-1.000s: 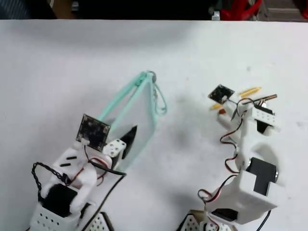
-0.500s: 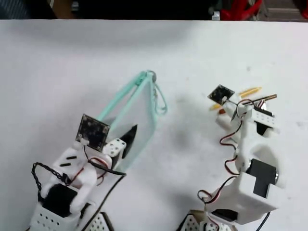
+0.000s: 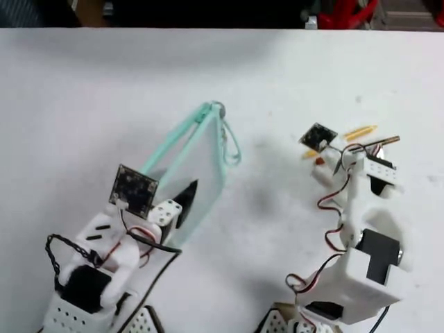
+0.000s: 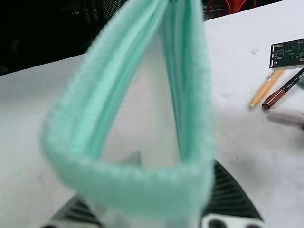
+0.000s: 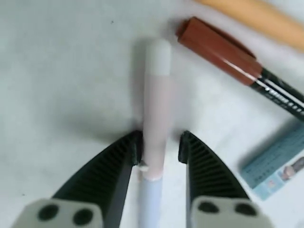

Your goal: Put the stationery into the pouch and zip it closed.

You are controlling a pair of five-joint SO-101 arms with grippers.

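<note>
A translucent pouch (image 3: 198, 163) with a mint-green zip band stands on the table with its mouth (image 4: 142, 109) gaping. My left gripper (image 3: 182, 201) is shut on its near end. On the right, my right gripper (image 5: 159, 145) is low over the table and open. A pale pink-and-white pen (image 5: 156, 95) lies between its fingers (image 5: 118, 164) with narrow gaps. Just beyond lie a brown-capped pen (image 5: 221, 47) and an orange pen (image 5: 259, 16). Both also appear in the high view, the orange pen (image 3: 361, 130) and the brown-capped pen (image 3: 383, 141).
A small light-blue block (image 5: 280, 161) lies beside the right gripper's fingers. The white table (image 3: 104, 90) is bare behind and left of the pouch. Its far edge meets a dark background. Cables hang along both arms.
The right arm has shifted very slightly near the pens. The pouch and left arm are as before.
</note>
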